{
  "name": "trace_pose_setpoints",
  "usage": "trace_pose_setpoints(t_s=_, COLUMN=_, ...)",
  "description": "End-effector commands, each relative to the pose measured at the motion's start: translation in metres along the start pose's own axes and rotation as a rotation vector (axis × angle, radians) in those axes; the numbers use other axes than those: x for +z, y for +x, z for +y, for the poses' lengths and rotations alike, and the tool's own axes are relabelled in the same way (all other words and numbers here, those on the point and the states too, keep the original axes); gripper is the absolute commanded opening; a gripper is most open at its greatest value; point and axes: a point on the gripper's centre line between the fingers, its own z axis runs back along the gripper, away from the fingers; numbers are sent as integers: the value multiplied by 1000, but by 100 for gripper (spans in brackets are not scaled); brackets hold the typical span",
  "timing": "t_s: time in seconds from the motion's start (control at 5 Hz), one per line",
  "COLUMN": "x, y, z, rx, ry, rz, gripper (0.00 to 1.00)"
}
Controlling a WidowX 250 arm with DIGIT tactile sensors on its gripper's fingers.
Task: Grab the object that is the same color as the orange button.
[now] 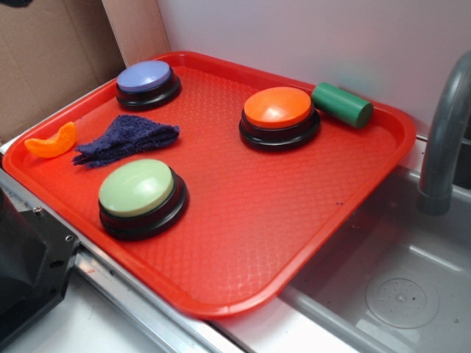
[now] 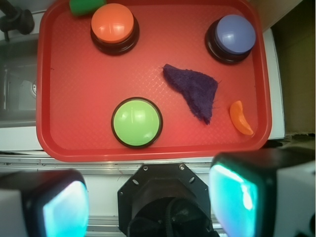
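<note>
Nothing is grasped yet. The orange segment (image 2: 241, 118) lies untouched near the tray's (image 2: 148, 148) edge, at four o'clock from the orange button (image 2: 112, 23) in the wrist view. The pincer (image 2: 148, 200) hangs wide, empty, well apart from it.

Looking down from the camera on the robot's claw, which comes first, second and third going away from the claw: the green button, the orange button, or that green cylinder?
From the open gripper at the bottom of the wrist view:
1. The green button, nearest, mid-tray, near the front rim.
2. The orange button, toward the tray's far edge.
3. The green cylinder, farthest, in the far corner just beyond the orange button.
</note>
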Motion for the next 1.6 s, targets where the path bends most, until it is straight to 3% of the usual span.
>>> trace_pose_setpoints(t_s=0.0, x=0, y=0, z=0, rx=0, ry=0, rz=0, gripper=100)
trace_pose_setpoints(t_s=0.2, x=-25, y=17, z=50, rx=-7, ry=7, rz=0, gripper=100)
trace_pose_setpoints(t_s=0.4, x=-42, y=16, z=92, rx=27, ry=-1, rz=8, gripper=100)
trace_pose_setpoints(t_s=0.6, x=-61, y=5, z=132, rx=2, ry=32, rz=17, gripper=100)
trace_pose_setpoints(t_s=1.0, x=-115, y=2, z=178, rx=-122, ry=108, rz=-12, gripper=100)
trace_pose_setpoints(t_s=1.2, x=-139, y=10, z=181, rx=-85, ry=106, rz=-56, gripper=100)
trace_pose_setpoints(t_s=1.4, x=-139, y=10, z=181, rx=-85, ry=106, rz=-56, gripper=100)
